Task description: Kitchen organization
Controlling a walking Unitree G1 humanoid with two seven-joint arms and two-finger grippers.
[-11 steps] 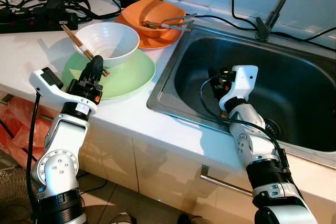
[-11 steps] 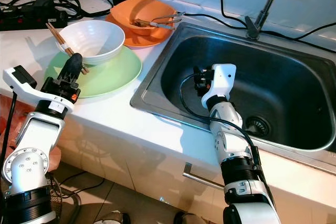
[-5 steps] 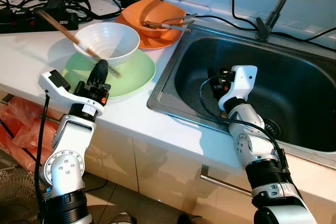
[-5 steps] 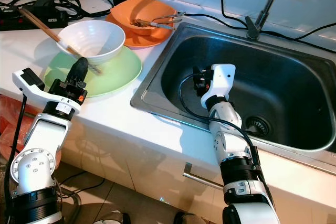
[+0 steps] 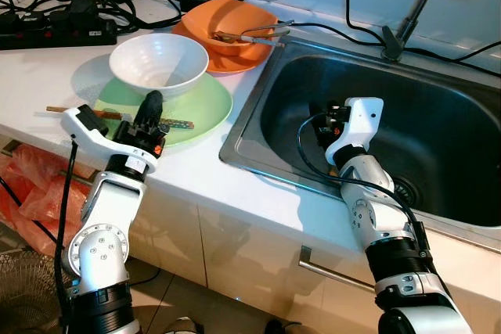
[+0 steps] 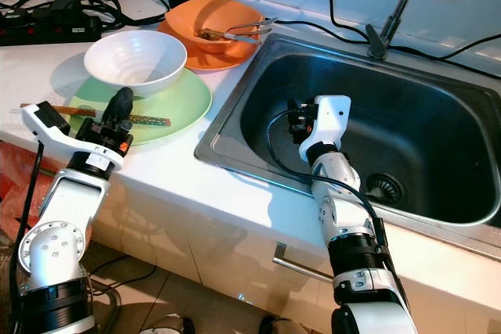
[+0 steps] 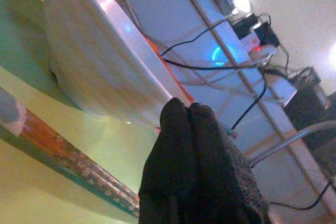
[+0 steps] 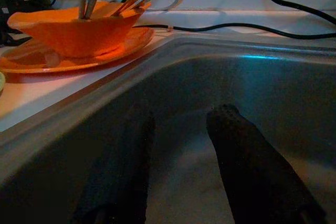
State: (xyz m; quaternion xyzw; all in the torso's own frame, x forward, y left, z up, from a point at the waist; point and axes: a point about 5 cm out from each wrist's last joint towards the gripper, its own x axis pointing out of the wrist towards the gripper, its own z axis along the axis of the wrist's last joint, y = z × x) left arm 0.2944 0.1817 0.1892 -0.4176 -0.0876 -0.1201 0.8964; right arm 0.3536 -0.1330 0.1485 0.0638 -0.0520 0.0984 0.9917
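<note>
From the head views, the left gripper (image 5: 152, 102), fingers closed and empty, hovers over the pale green round plate (image 5: 205, 105), where brown wooden chopsticks (image 5: 117, 115) lie flat beside the white ceramic bowl (image 5: 159, 62). The right wrist view shows the right gripper (image 8: 178, 129) open inside the steel sink (image 8: 252, 77).

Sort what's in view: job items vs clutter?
Job: chopsticks lying on green plate; white bowl; orange bowl with utensils; sink; left gripper; right gripper.
Clutter: power strip, cables, faucet.
</note>
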